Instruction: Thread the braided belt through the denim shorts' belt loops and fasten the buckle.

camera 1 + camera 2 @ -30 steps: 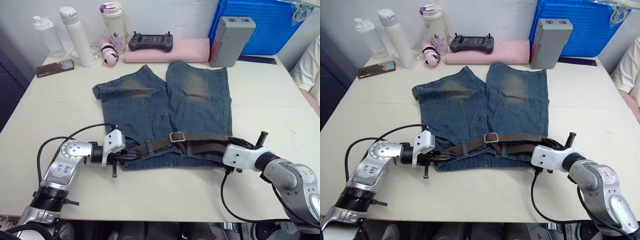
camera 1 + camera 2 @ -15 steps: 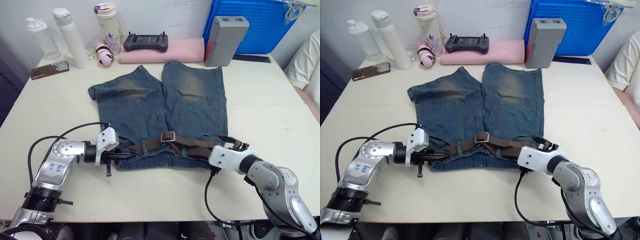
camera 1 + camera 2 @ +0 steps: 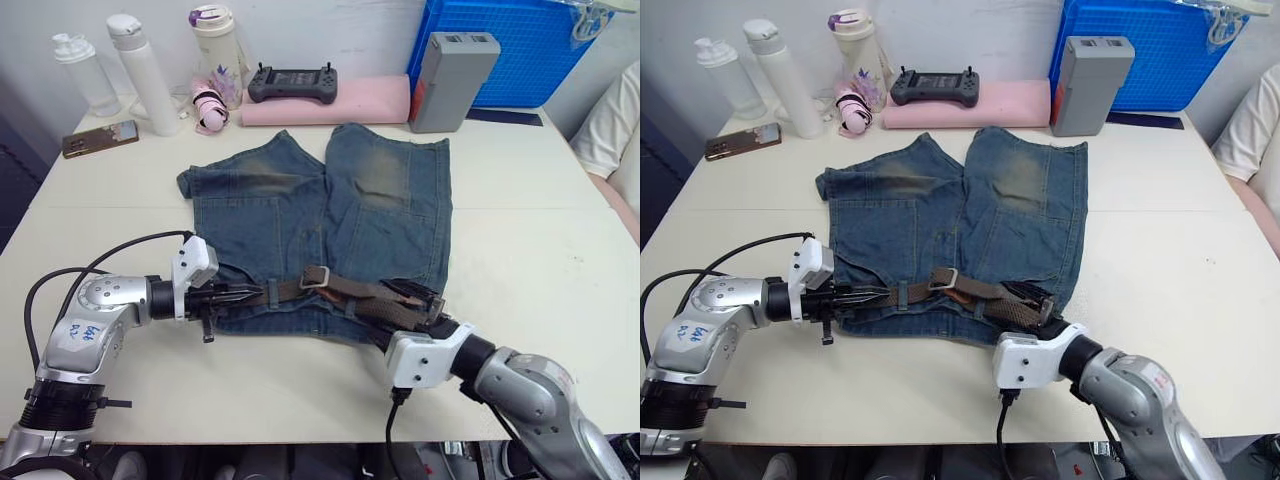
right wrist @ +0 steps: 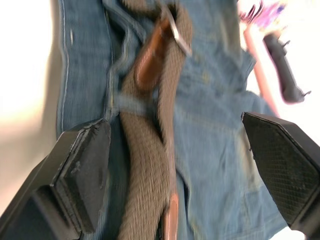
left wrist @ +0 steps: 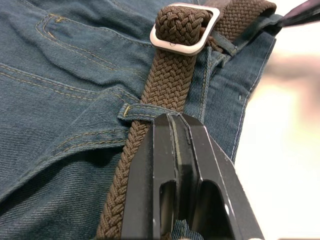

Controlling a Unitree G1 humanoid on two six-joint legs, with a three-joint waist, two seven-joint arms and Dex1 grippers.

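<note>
Left pincer (image 5: 175,120): we find it closed, tips at a belt loop (image 5: 142,111) beside the braided belt near the buckle (image 5: 182,30), seemingly pinching the denim. Right pincer (image 4: 175,165): spread wide over the belt beyond the buckle, holding nothing. Denim shorts (image 3: 320,205): flat on the tabletop (image 3: 530,230).

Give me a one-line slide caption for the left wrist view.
Left hand shut at a belt loop, the braided belt running up to its silver buckle on the denim shorts.
</note>
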